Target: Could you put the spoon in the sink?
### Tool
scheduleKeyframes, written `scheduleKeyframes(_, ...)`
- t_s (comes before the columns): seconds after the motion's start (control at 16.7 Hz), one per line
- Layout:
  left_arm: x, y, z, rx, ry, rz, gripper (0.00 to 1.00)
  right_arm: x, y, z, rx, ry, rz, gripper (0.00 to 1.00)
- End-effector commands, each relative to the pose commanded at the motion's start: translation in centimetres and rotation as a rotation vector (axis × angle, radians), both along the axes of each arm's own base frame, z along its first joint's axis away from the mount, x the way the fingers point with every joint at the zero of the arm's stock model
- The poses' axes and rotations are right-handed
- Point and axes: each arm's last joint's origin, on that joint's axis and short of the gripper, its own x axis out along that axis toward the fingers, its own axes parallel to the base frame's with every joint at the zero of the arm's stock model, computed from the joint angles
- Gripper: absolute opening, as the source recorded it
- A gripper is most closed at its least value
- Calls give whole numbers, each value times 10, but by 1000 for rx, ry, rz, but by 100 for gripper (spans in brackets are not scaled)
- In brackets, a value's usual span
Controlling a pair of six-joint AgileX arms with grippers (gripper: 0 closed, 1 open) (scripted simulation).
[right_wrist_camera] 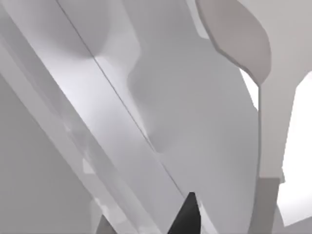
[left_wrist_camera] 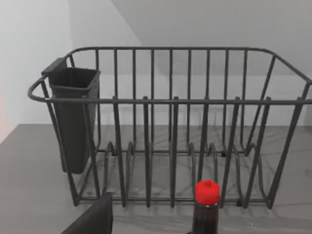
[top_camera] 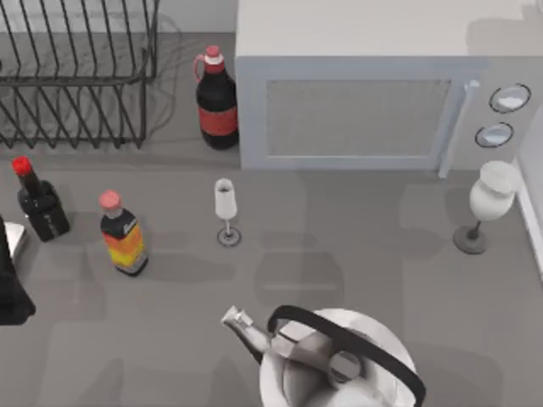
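Grey bench (top_camera: 356, 254) carries a black wire dish rack (top_camera: 76, 76) at its far left corner, a white microwave (top_camera: 373, 102) along the far edge, bottles, and two glasses; I cannot pick out a spoon or a sink among them. By my judgement the task is at the searching step. Whether the left gripper (top_camera: 10, 280), at the left edge, or the right gripper (right_wrist_camera: 187, 214) is open, I cannot tell. Next comes finding the spoon.

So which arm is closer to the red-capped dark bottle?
Left. Its end effector sits beside the bottle at the table's left edge; the right end effector is against pale surfaces elsewhere.
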Motion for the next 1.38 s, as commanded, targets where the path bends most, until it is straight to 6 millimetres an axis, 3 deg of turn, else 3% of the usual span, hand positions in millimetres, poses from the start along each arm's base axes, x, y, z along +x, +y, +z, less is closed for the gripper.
scheduleKeyframes(0.24,0,0,0,0,0,0,100,8,-3,-8,-54,-22,-3,0)
scheduleKeyframes(0.9,0,0,0,0,0,0,100,11,-8,-6,-65,-72,-21,0)
scheduleKeyframes(1.38,0,0,0,0,0,0,100,9,-4,-42,-63,-38,-12,0)
